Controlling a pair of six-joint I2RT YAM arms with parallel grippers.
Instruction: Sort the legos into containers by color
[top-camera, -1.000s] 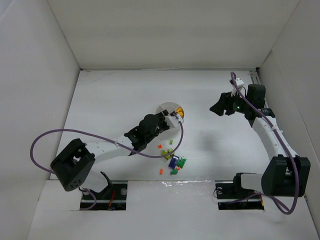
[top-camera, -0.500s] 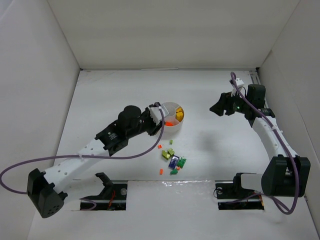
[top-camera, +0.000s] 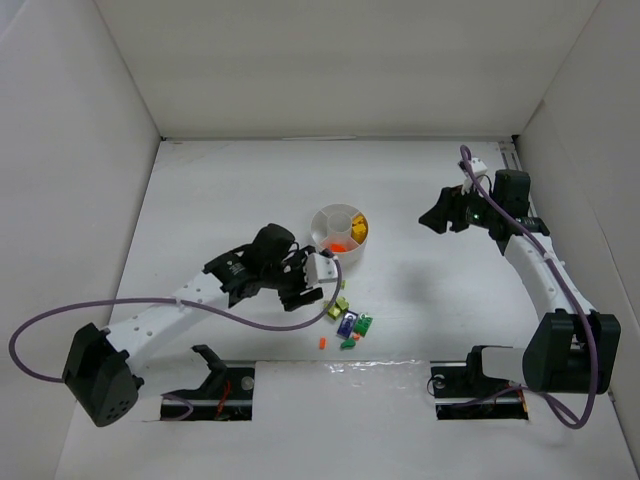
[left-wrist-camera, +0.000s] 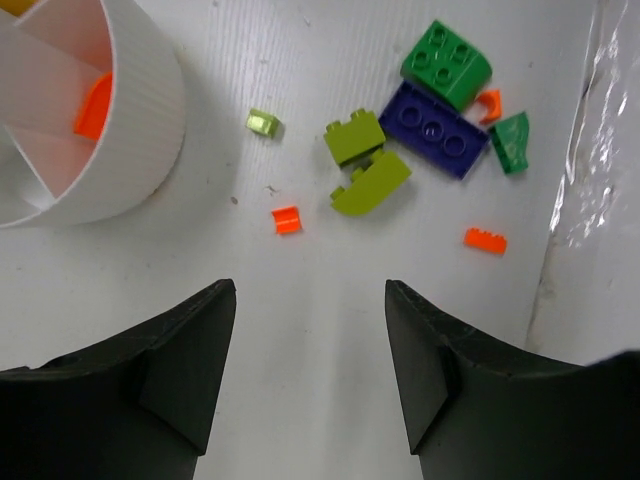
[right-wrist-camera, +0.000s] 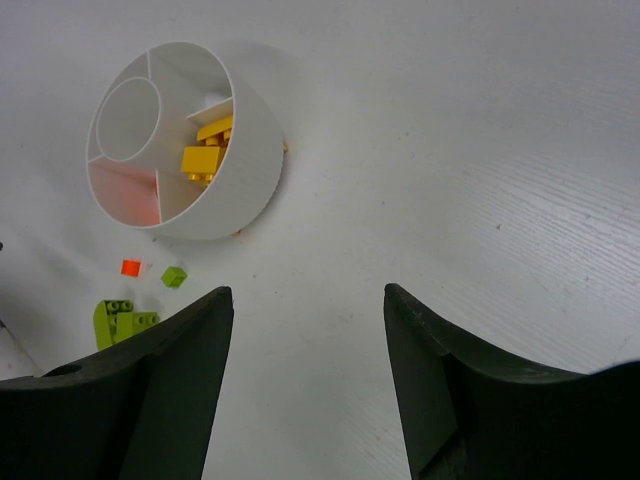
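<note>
Top view. The dish sits mid-table, with the loose legos scattered just on the near side of it. My left pincer hangs between dish and pile, released, carrying nothing. My right pincer is well apart to the right, off the work.

Left wrist. Jaws are spread and nothing is between them. A small orange brick lies straight ahead, alone on bare table near the dish wall. Beyond it the lime pair, purple brick and green brick crowd together. An orange piece already lies in the nearest wedge.

The lone orange brick looks like my next pick. I should centre over it, drop straight down and close gently. A brick this tiny could skid or pop free. The left finger must keep off the dish wall so nothing gets nudged.

Right wrist. Jaws are apart and empty. Yellow bricks fill one wedge.
</note>
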